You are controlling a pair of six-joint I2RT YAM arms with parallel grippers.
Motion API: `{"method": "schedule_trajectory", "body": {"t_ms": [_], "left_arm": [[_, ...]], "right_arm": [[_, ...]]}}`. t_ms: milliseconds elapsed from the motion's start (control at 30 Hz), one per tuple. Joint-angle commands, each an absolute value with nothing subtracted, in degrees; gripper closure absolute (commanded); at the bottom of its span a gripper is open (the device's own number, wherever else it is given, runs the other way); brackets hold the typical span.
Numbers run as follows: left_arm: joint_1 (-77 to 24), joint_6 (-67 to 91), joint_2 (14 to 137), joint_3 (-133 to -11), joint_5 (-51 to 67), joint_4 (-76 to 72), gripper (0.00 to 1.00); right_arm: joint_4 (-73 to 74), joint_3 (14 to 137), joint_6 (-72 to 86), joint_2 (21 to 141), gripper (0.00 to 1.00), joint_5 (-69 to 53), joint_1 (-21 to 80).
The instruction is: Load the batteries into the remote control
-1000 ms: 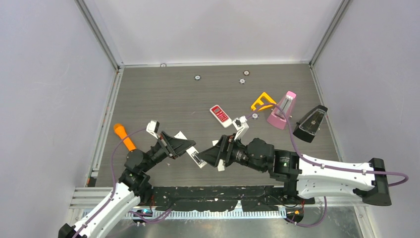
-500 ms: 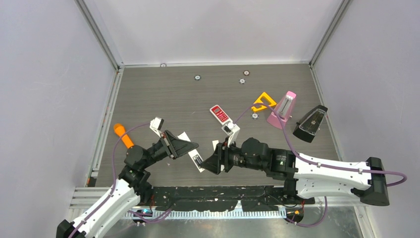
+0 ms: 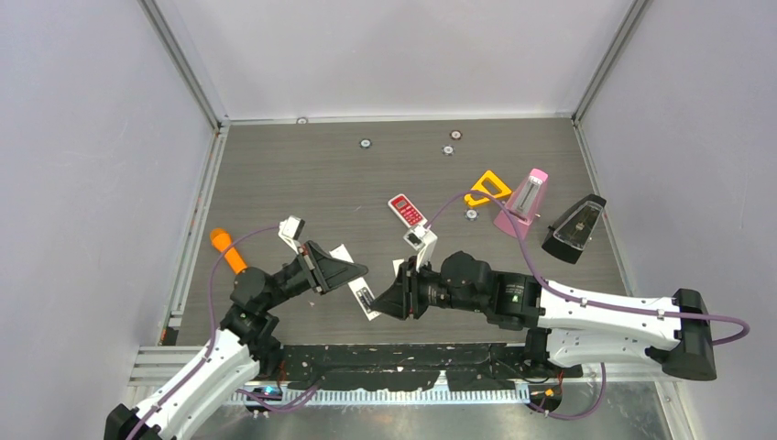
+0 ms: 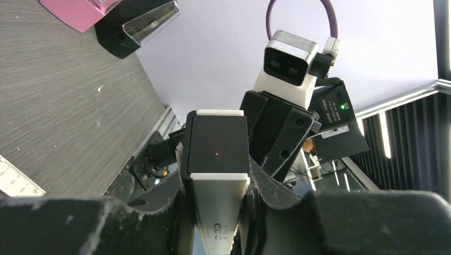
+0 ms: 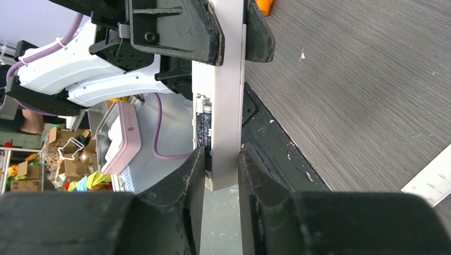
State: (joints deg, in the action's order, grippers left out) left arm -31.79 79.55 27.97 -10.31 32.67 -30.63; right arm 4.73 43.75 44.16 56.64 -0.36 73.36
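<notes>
A long white remote control (image 3: 365,298) hangs above the table's near edge, held between both arms. My left gripper (image 3: 353,275) is shut on it; in the left wrist view the remote control (image 4: 215,175) runs out from between the left gripper (image 4: 215,212) fingers to a black end section. My right gripper (image 3: 383,301) is shut on the opposite end. In the right wrist view both pads (image 5: 194,175) of the right gripper (image 5: 220,170) press the flat sides of the remote control (image 5: 223,106). Batteries show in the remote control's open compartment.
An orange cone-ended stick (image 3: 229,252) lies at the left. A small red remote (image 3: 406,210), a yellow piece (image 3: 486,188), a pink metronome (image 3: 522,203) and a black one (image 3: 574,229) stand at the right. White flat pieces (image 3: 341,252) lie near the grippers.
My right gripper moved down onto the remote's free end and closed on it. The left arm shifted slightly, keeping its grip.
</notes>
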Motion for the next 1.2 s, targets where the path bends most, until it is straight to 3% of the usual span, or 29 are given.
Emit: {"method": "schedule_trajectory", "body": {"t_ms": [0, 33, 67, 133, 200, 333, 733, 933, 1033, 1067, 1167], "left_arm": [[-31.82, 79.77, 28.19, -12.74, 34.16, -35.61, 1.00], [-31.79, 79.60, 28.14, -12.79, 34.26, -35.55, 1.00], [-31.81, 79.47, 28.15, -12.75, 34.28, -35.50, 1.00], [-31.77, 79.18, 28.16, -12.74, 34.47, -35.50, 1.00], [-31.82, 78.68, 28.32, -12.75, 34.89, -35.45, 1.00], [-31.81, 76.88, 29.00, -13.17, 36.45, -35.81, 1.00], [-31.81, 74.54, 31.61, -14.06, 40.22, -38.08, 1.00], [-31.82, 74.32, 31.59, -14.04, 40.49, -38.13, 1.00], [-31.82, 74.00, 31.57, -14.12, 40.48, -37.53, 1.00], [-31.81, 73.70, 31.54, -14.15, 40.37, -36.95, 1.00], [-31.77, 72.96, 31.31, -14.10, 39.80, -35.57, 1.00]], "right_arm": [[0.97, 45.44, 44.99, 56.90, 0.68, -1.94, 72.77], [0.92, 45.39, 45.31, 56.61, 0.61, -2.07, 72.77], [0.78, 45.32, 45.37, 56.43, 0.48, -2.14, 72.71], [0.42, 44.90, 45.84, 55.64, 0.36, -2.32, 72.45], [0.36, 44.57, 46.23, 54.84, 0.30, -2.51, 72.18], [-1.82, 44.21, 46.65, 54.29, 0.30, -3.06, 71.42], [-1.85, 45.43, 44.90, 59.26, 0.42, -4.78, 70.84], [-1.88, 45.96, 44.80, 60.90, 0.70, -5.25, 70.70], [-2.01, 46.04, 45.29, 60.80, 0.61, -5.47, 70.74], [-2.02, 46.00, 45.37, 60.53, 0.52, -5.42, 70.75], [-1.22, 45.63, 45.57, 59.16, 0.35, -4.32, 70.74]]}}
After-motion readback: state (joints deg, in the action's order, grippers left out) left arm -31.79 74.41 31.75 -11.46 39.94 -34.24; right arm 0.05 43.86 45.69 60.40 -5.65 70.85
